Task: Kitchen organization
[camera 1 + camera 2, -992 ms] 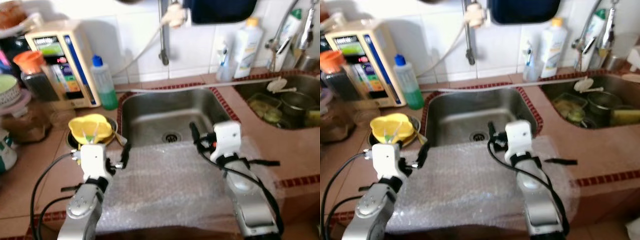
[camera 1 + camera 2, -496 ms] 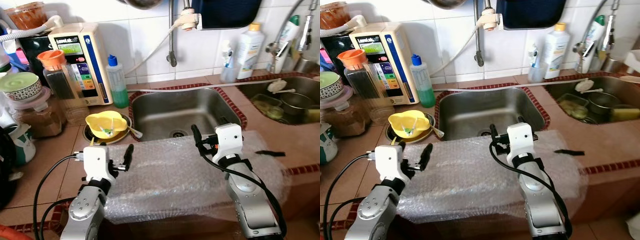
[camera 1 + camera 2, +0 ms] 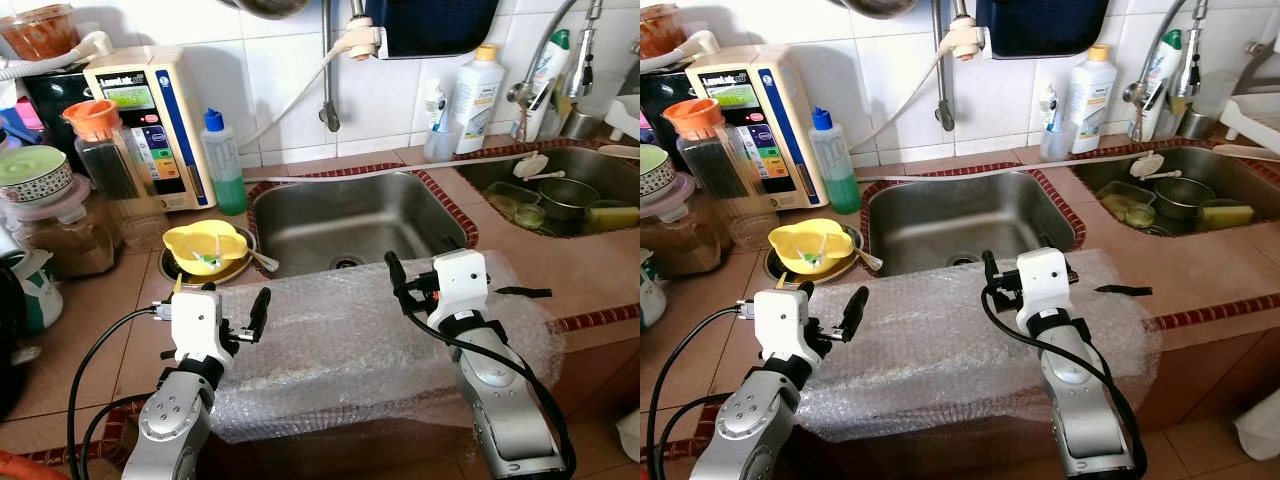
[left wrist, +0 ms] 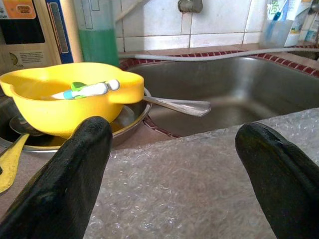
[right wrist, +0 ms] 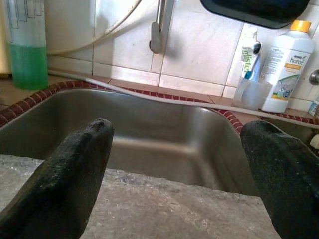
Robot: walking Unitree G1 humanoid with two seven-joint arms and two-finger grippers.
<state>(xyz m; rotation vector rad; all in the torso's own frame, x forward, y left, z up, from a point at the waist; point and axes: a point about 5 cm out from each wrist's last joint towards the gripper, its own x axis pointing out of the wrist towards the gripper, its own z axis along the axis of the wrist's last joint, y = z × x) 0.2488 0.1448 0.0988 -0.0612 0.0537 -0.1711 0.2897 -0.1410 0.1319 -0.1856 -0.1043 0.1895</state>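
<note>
Here we hold both grippers, left (image 3: 222, 318) and right (image 3: 437, 280), spread over the bubble wrap (image 3: 350, 340); the left wrist view adds a yellow bowl (image 4: 70, 97) holding 1 clip.

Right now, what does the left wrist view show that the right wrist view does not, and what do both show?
Left wrist view alone: a yellow bowl in a metal dish, with a spoon over the rim.

Both wrist views: a white bottle and a cup with a toothbrush.

Both: open black fingers above bubble wrap, the steel sink beyond, and the green soap bottle.
</note>
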